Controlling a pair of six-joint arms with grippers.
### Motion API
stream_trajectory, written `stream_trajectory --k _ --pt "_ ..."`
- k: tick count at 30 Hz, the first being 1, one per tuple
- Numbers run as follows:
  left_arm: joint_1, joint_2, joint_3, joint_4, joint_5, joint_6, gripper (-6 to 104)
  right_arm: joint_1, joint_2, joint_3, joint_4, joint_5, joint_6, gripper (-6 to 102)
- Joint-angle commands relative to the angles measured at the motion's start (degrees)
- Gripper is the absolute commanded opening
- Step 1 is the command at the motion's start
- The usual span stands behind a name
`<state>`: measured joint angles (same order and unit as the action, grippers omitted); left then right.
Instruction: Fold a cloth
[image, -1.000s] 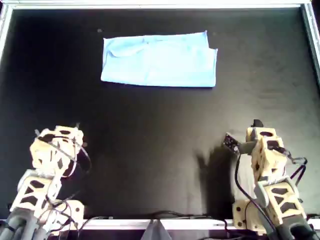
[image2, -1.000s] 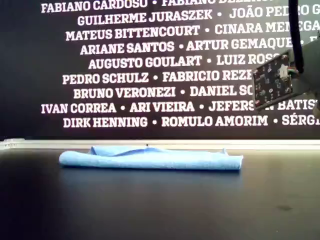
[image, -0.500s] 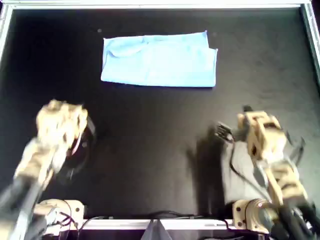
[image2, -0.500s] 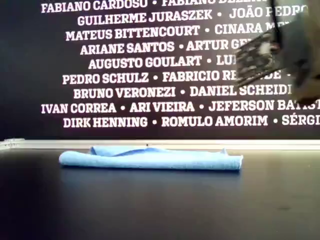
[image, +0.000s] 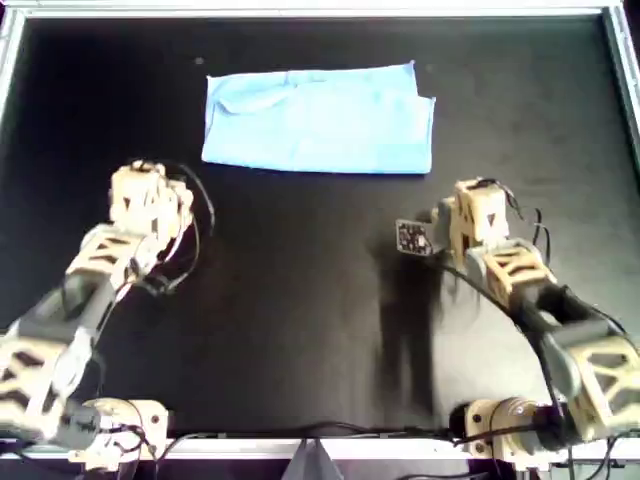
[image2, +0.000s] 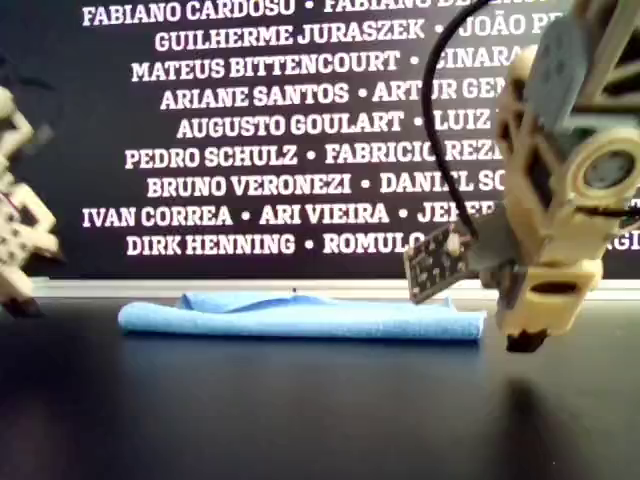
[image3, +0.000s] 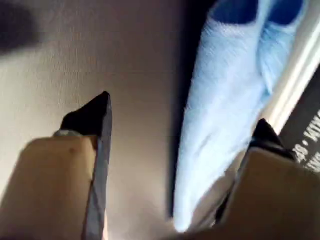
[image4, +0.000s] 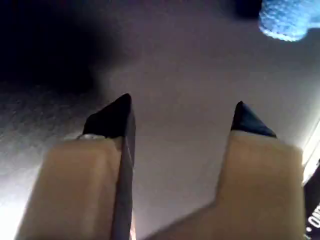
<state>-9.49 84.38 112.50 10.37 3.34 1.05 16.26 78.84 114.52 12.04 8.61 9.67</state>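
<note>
Cloth (image: 318, 120) lies far on the counter (image: 300, 300), long axis left–right. You see both grippers near of it, fingers (image3: 90, 117) spread, empty, neither touching.

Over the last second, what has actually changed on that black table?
Both arms reached from the table's near edge toward the cloth, and both grippers are open and empty, with neither touching it yet. One gripper is on the overhead view's left, the other on its right. The cloth stayed put.
</note>
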Motion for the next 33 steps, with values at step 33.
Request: stream_trajectory --k 33 --pt "-3.43 -38.23 -47.11 -1.05 -0.09 -0.44 98 1.67 -23.47 -42.36 12.04 -0.44 0.0 74"
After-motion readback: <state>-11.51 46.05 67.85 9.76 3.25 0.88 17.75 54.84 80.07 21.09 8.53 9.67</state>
